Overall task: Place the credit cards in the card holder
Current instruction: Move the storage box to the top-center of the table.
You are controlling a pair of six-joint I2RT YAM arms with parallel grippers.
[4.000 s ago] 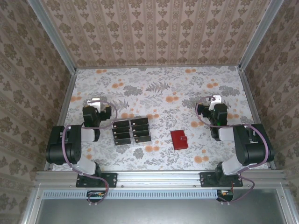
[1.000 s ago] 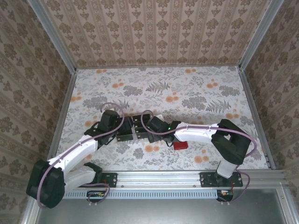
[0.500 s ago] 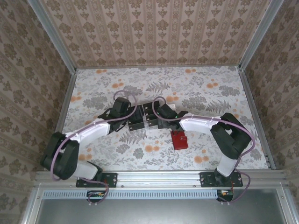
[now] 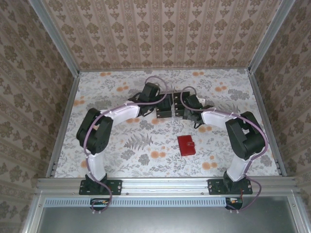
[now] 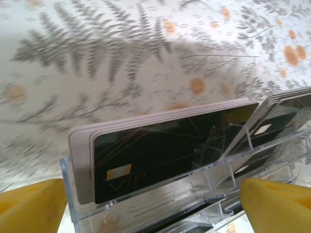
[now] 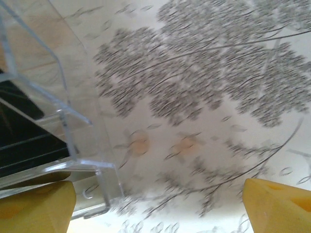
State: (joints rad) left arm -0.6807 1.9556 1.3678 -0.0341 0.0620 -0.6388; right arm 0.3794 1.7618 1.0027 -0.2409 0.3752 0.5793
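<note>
One black credit card (image 5: 160, 153) in the clear tray (image 5: 146, 208) reads "VIP".

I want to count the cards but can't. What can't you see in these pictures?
How many credit cards: in the top view the left arm and right arm cover the clear tray; in the left wrist view the edges cut it off.
Inside of the card holder: it lies shut, small in the top view.
Rest of that tray, right wrist view: blurred, cut by the left edge.
</note>
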